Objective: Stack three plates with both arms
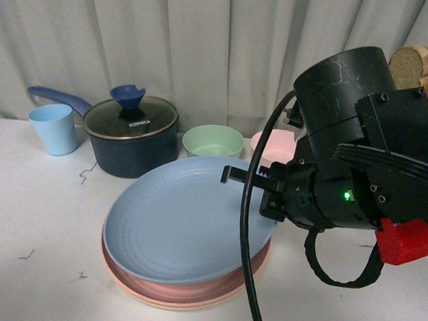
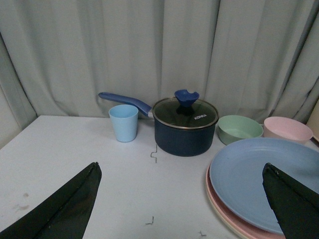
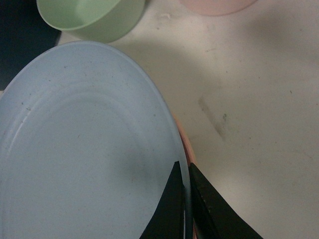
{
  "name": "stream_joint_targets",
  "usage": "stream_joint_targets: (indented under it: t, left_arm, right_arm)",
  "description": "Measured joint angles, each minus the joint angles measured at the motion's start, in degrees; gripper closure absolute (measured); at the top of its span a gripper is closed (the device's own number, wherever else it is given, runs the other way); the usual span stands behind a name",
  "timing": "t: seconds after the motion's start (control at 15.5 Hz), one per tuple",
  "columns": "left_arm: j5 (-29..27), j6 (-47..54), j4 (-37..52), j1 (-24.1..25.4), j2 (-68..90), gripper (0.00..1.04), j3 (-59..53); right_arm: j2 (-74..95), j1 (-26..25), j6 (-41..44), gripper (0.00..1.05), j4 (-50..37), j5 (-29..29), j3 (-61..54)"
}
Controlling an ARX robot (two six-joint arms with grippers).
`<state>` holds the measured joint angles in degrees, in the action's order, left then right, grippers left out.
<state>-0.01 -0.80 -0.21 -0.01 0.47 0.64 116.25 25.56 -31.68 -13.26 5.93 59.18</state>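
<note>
— Where do the plates stand?

— Near centre on the white table [image 1: 34, 216], in one pile. The beige plate [image 1: 166, 303] lies lowest, only a thin rim showing. The pink plate [image 1: 194, 289] rests on it. The light blue plate [image 1: 183, 223], matte with faint rings, lies uppermost, tilted up slightly at the right so that the pink rim shows along the front.

— And the arms?

— The right arm [image 1: 356, 159], bulky and black with a green light and a red part, reaches in from the right. The right gripper [image 3: 187, 209] pinches the blue plate's right rim between nearly closed fingers. The left gripper [image 2: 182, 167] hangs to the left of the pile, fingers spread wide, touching nothing.
</note>
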Motion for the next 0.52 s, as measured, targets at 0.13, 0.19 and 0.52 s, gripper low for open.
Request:
stream_joint_targets:
  t: [0.13,0.19,0.52]
  left_arm:
    - [0.0,0.0,0.0,0.0,0.0,0.07,0.0]
    - [0.0,0.0,0.0,0.0,0.0,0.07,0.0]
    - [0.0,0.0,0.0,0.0,0.0,0.07,0.0]
  right_arm:
    - [1.3,-0.2,0.0,0.96,0.3,-1.3,-0.3]
    - [1.5,-0.5,0.0,0.83,0.9,-2.4,-0.3]
    - [-1.4,-2.1,-0.2,0.3,1.4,-6.1,-2.1]
